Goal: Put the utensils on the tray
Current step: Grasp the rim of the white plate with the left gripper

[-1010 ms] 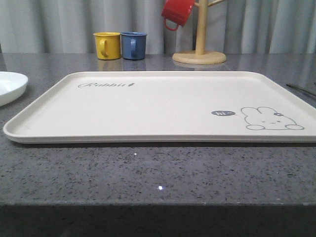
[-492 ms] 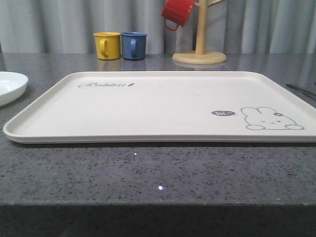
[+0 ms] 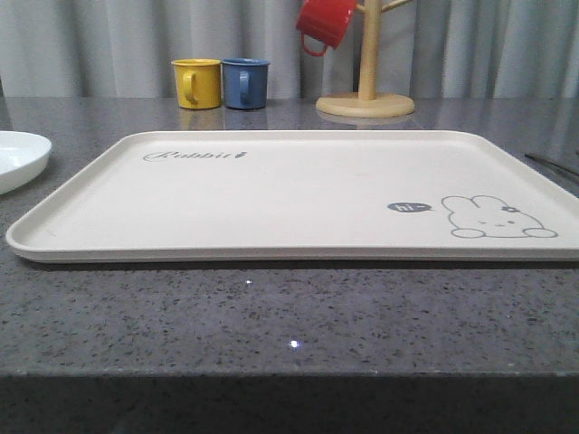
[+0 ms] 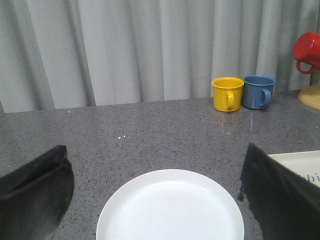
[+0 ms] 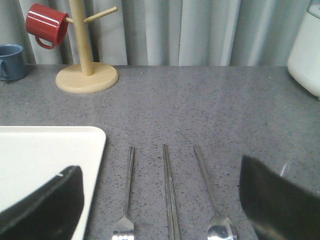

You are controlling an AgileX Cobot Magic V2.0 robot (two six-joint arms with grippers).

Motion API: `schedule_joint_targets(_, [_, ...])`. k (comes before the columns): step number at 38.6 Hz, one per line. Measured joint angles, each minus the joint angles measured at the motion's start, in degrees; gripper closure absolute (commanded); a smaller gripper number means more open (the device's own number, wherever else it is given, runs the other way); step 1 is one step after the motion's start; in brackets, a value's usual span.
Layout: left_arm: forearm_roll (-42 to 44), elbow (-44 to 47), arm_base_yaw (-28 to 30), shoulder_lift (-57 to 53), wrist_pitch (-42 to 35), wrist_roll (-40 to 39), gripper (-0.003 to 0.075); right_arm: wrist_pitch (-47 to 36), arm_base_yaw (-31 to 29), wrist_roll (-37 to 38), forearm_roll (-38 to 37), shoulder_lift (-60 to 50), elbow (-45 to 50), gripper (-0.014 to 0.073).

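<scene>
The cream tray (image 3: 298, 194) lies bare in the middle of the table, with its corner also in the right wrist view (image 5: 45, 155). Left of it sits the round white plate (image 3: 18, 158). In the left wrist view the plate (image 4: 170, 207) lies between the wide-apart fingers of my open left gripper (image 4: 157, 197), which hangs over it. Right of the tray, a fork (image 5: 127, 190), chopsticks (image 5: 170, 192) and a spoon (image 5: 212, 195) lie side by side on the table. My right gripper (image 5: 162, 200) is open above them, empty.
A yellow mug (image 3: 197, 83) and a blue mug (image 3: 244, 83) stand at the back. A red mug (image 3: 324, 23) hangs on a wooden mug tree (image 3: 366, 90). A white appliance (image 5: 305, 50) stands at the far right. Grey curtains close the back.
</scene>
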Motion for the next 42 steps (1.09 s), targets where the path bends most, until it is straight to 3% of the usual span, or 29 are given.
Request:
schedule_joint_targets(6, [0.0,-5.9,-3.2,8.5,6.6,0.0,0.0111,0.0,0.0,0.0,0.0,0.0,0.0,-0.0058])
schedule_joint_targets(16, [0.2,-21.2,-10.1,27.9,28.1,0.2,0.0111,0.0,0.0,0.0,0.0,0.0,0.0,-0.0057])
schedule_joint_targets(26, [0.5,-33.6,-10.6,44.1,45.1,0.7,0.0153,0.0,0.0,0.0,0.0,0.0,0.0,-0.0057])
schedule_joint_targets(32, [0.5,-37.7,-10.6,51.2,50.3,2.7,0.0234,0.0,0.0,0.0,0.0,0.0,0.0,-0.0057])
schedule_joint_targets(42, [0.5,-39.1,-10.6,58.0,51.3,4.1,0.0311,0.0,0.0,0.0,0.0,0.0,0.0,-0.0057])
